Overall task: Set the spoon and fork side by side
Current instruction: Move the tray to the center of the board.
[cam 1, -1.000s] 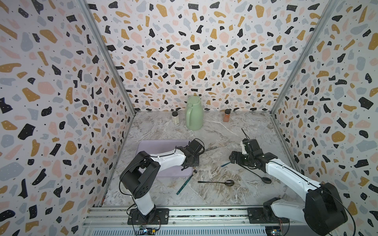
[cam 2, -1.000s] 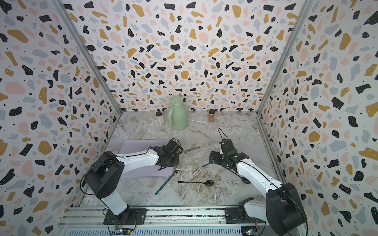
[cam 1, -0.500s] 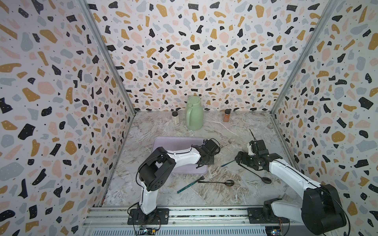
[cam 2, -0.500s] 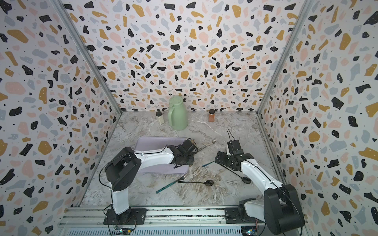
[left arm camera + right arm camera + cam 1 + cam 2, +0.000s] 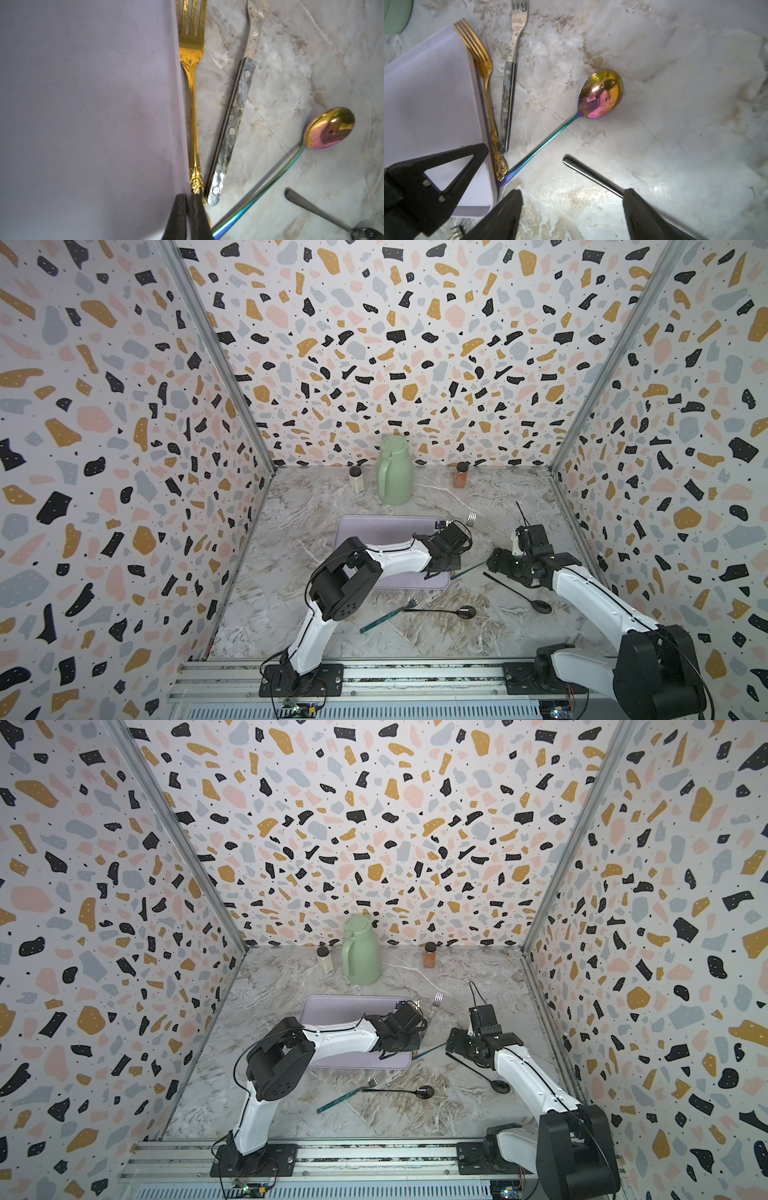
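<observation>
A grey-veined marble bench [image 5: 291, 539] is boxed in on three sides by terrazzo-print walls [image 5: 374, 344]. A green jug [image 5: 395, 472] and two small shakers [image 5: 356, 480] stand at the back, and a lavender tray [image 5: 374, 531] lies mid-bench. The gold fork [image 5: 192, 116] lies flat, tight against the tray's right edge. A marbled-handle fork [image 5: 230, 128] lies just beside it on the marble, and the two handles nearly meet at their ends. The left arm [image 5: 395, 560] reaches across the tray. The left jaws are closed on the tray's right rim, their tips right at the ornate end of the gold fork's handle. The rainbow spoon [image 5: 602, 93] angles away from the forks, and its handle end meets the gold fork's handle end by the tray's corner. The right jaws stand apart, low over the bench. One finger is near that meeting point and the other covers the handle of a dark spoon [image 5: 591, 176], whose tip lies free ahead of them. Compared with a second ago, the tray has slid to the right along with the left arm. The marbled-handle fork now lies further right and toward the back, and the right arm [image 5: 590, 593] has drawn back to the right.
</observation>
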